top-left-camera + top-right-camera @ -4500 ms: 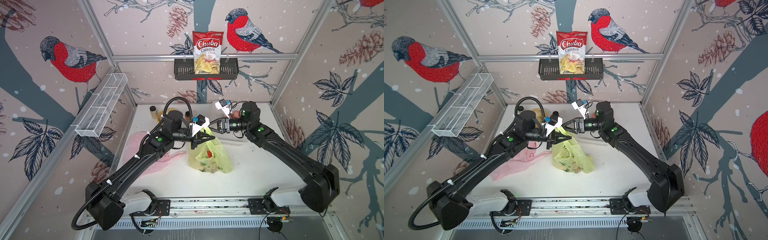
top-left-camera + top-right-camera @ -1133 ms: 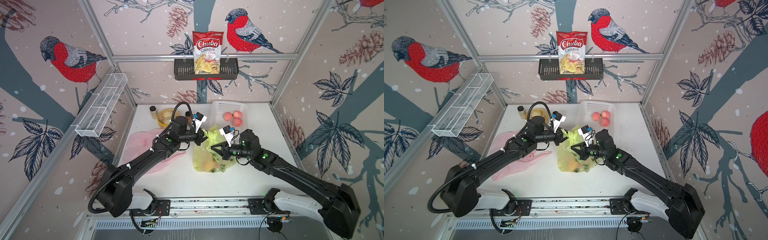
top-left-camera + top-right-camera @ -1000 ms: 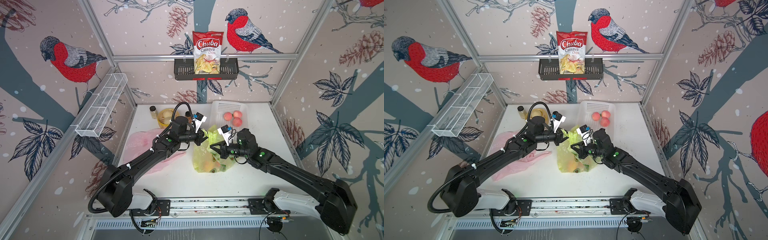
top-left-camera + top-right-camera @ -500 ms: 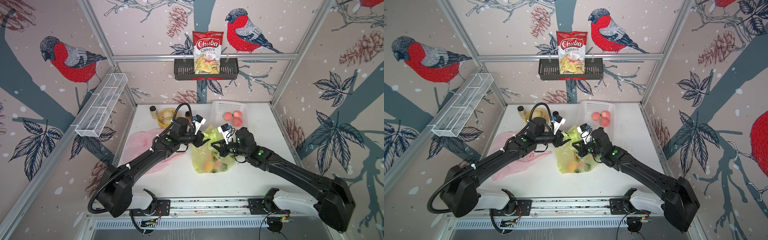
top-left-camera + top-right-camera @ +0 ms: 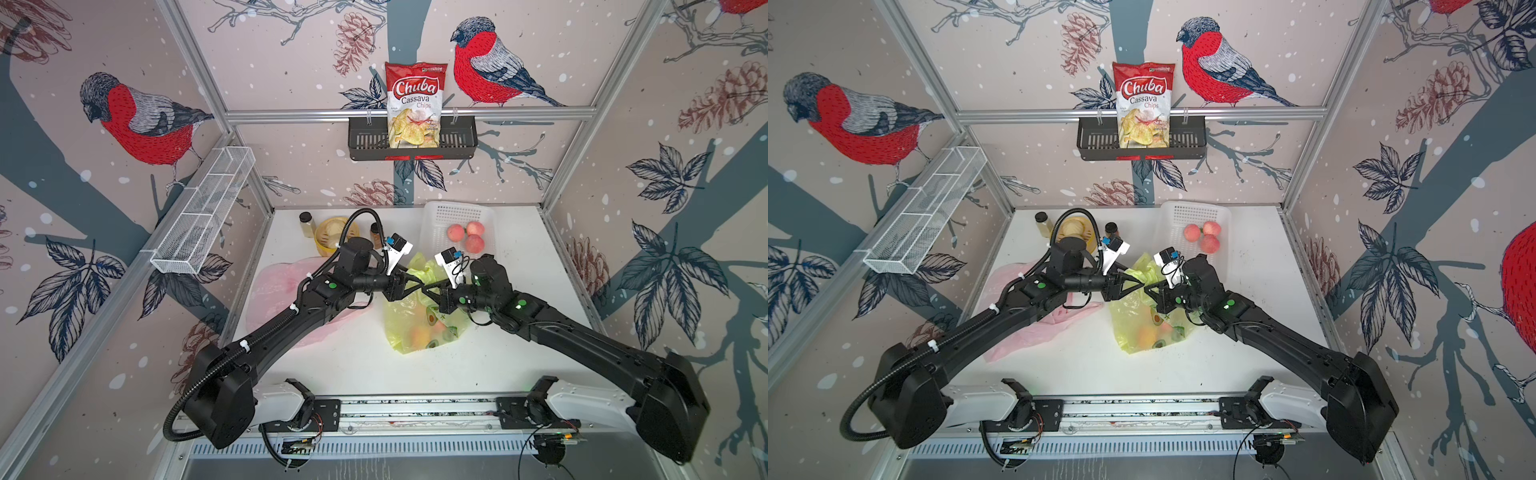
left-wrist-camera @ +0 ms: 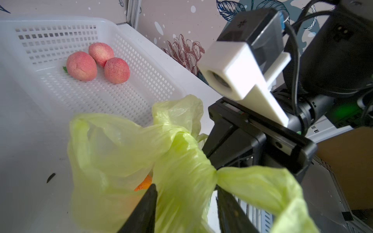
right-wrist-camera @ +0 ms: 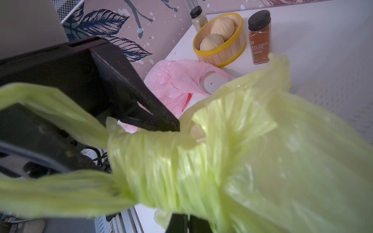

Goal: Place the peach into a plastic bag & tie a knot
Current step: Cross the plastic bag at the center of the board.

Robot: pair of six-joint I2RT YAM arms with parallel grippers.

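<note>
The peach (image 5: 417, 333) is seen inside the green bag (image 5: 399, 316), which lies on the tabletop (image 5: 415, 374) between the arms. The handles are gathered into a twist, presumably so that a knot can be drawn. One handle is pinched by the pressed-together right pincer (image 7: 188, 218), while the left pincer (image 6: 185, 187) is spread astride the twist. Both arms are stretched forward, their tips nearly meeting.

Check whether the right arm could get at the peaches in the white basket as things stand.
Probably not at once: the right claw is shut on the green bag and would have to let go first. Otherwise the peaches lie uncovered in the white basket close by.
</note>
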